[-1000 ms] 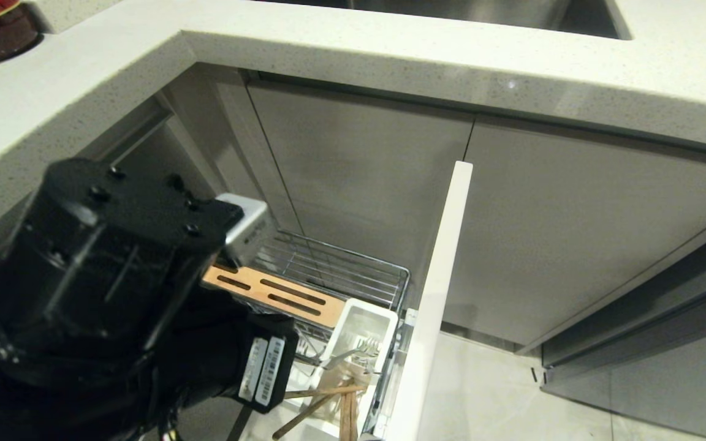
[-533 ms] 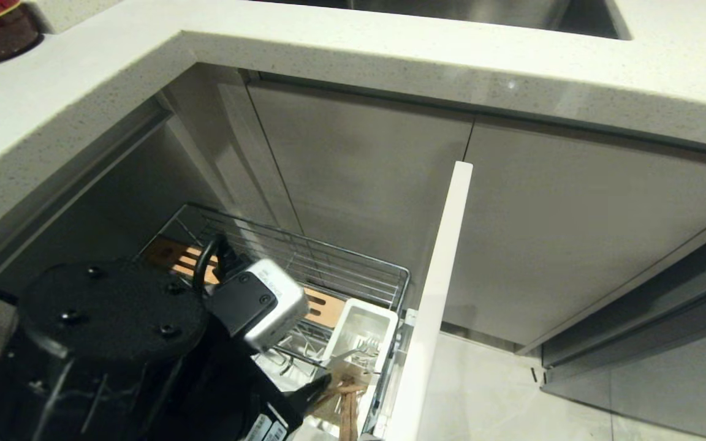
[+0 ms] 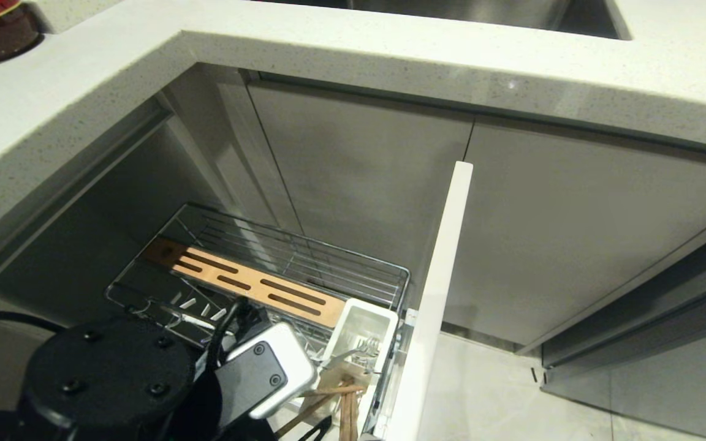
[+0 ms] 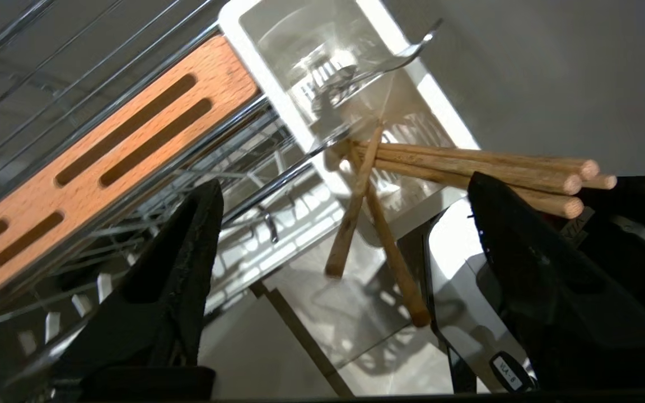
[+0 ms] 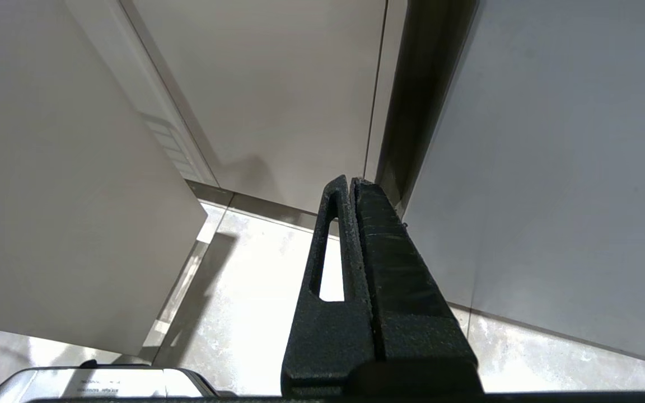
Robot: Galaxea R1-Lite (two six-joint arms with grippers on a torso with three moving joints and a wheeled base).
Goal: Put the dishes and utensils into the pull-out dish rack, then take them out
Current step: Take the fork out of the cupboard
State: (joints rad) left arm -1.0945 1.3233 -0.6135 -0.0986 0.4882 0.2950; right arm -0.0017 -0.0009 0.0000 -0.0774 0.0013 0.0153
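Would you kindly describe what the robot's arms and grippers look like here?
The left arm is matte black and rounded, with screw heads, a black cable and a silver camera box. The left gripper has tapered black fingers; the right gripper has textured black fingers, one slotted.

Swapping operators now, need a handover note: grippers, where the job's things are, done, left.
Left gripper: jaws open, empty, over the rack's front end.
Right gripper: jaws shut, empty, parked facing the cabinet fronts and floor.
Rack: pulled out, white cup at its front, wooden strip alongside.
Chopsticks: several lean loose in the cup.
Fork: in the cup too.
Plate and bowl: not in view.
Done: utensils loaded.
Left: probably the dishes, then unloading.
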